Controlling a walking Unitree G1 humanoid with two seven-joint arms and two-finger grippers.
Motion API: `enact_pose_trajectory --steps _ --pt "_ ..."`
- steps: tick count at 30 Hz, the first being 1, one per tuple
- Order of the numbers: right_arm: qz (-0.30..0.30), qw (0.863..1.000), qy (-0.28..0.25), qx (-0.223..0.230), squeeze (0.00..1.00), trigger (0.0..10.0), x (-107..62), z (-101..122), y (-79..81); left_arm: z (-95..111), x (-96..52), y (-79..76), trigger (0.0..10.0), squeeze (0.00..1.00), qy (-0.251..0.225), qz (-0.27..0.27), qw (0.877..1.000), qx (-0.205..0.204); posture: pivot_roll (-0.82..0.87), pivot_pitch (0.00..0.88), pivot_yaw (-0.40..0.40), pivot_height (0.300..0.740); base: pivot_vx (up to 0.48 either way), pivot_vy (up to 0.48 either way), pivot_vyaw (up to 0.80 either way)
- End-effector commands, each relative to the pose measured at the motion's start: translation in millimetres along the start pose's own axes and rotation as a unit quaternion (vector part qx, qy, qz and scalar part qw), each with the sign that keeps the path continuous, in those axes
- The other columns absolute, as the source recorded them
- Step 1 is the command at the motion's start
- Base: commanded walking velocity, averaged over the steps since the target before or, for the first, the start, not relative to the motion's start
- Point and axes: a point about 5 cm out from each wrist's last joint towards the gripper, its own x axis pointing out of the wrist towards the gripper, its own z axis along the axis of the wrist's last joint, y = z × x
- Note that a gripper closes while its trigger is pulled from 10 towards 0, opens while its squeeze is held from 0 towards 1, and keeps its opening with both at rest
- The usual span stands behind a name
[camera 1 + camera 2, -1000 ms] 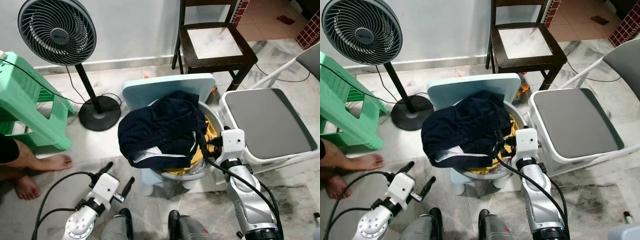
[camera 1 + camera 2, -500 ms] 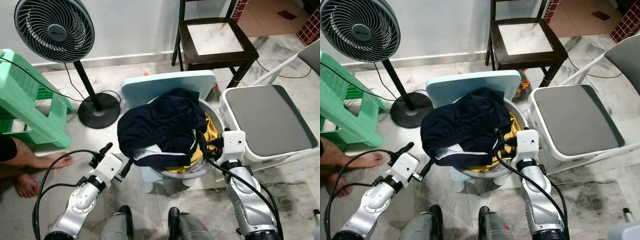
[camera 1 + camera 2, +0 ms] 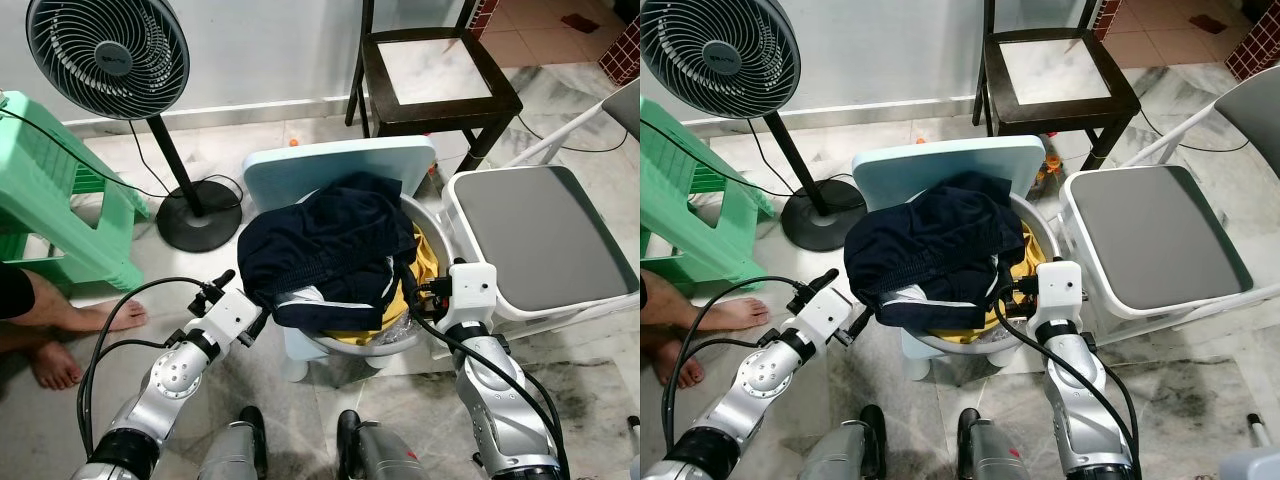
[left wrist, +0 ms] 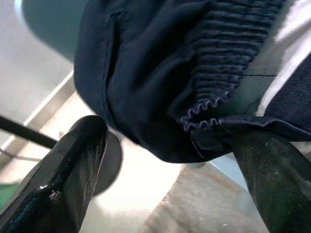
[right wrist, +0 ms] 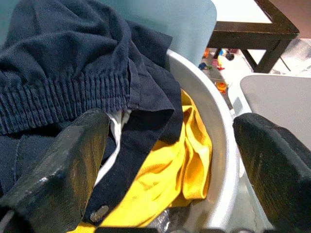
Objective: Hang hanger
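Far left: green stool (image 3: 55,200), w/ a person's bare feet (image 3: 70,335) nearer on the floor; a fan (image 3: 110,55) stands far left. Left gripper (image 4: 165,160), fingers spread, sits at the near-left hem of the dark navy garment (image 3: 325,250), one finger touching the hem. Garment heaps over a white basin (image 5: 214,131) w/ yellow cloth (image 5: 170,179), on a pale blue stool (image 3: 340,165). Right gripper (image 5: 170,160), fingers apart, is at the basin's near-right rim. Hanger: can't tell where. Right: grey-seat chair (image 3: 540,235); dark wooden chair (image 3: 435,70) far.

Matt navy cloth with a ribbed waistband (image 4: 228,63) and bright yellow fabric (image 5: 165,179) fill a smooth white plastic basin (image 5: 221,145); glossy black fingers (image 4: 58,189); polished marble floor (image 3: 590,400).
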Motion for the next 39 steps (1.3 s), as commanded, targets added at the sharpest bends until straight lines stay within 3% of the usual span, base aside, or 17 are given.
enact_pose_trajectory --steps 1,2,7,8,9,10,39 --pt "-0.009 1.0 0.007 0.001 0.0 10.0 -5.3 -3 -3.7 -4 -1.5 -6.8 9.6 0.0 0.005 -0.018 0.999 0.027 0.07 0.357 -0.036 0.74 0.0 0.0 0.0" --pt "-0.01 1.0 0.008 0.001 0.0 10.0 -5.5 -3 -4.0 -4 -1.1 -6.9 10.0 0.0 0.006 -0.018 0.999 0.027 0.07 0.357 -0.034 0.74 0.0 0.0 0.0" --pt "-0.016 1.0 0.01 0.0 0.0 10.0 -5.2 -4 -5.6 -2 0.3 -13.1 10.0 0.0 -0.001 -0.037 0.999 0.035 0.07 0.351 -0.032 0.74 0.0 0.0 0.0" --pt "-0.017 1.0 0.009 -0.002 0.0 10.0 -4.3 -3 -5.7 -2 0.7 -14.5 7.5 0.0 -0.003 -0.039 0.999 0.027 0.07 0.348 -0.033 0.74 0.0 0.0 0.0" --pt "-0.017 1.0 0.009 -0.002 0.0 10.0 -4.1 -3 -5.9 -1 0.9 -14.9 7.5 0.0 -0.003 -0.039 0.999 0.025 0.07 0.347 -0.033 0.74 0.0 0.0 0.0" --pt "-0.017 1.0 0.008 -0.002 0.0 10.0 -3.6 -2 -6.3 -1 1.5 -15.7 0.0 0.0 -0.006 -0.043 0.999 0.024 0.07 0.346 -0.034 0.74 0.0 0.0 0.0" --pt "-0.045 0.999 0.003 -0.015 0.0 10.0 0.7 1 -15.6 9 13.9 -18.9 0.0 0.0 -0.031 -0.064 0.996 0.05 0.06 0.324 -0.022 0.74 0.0 0.0 0.0"
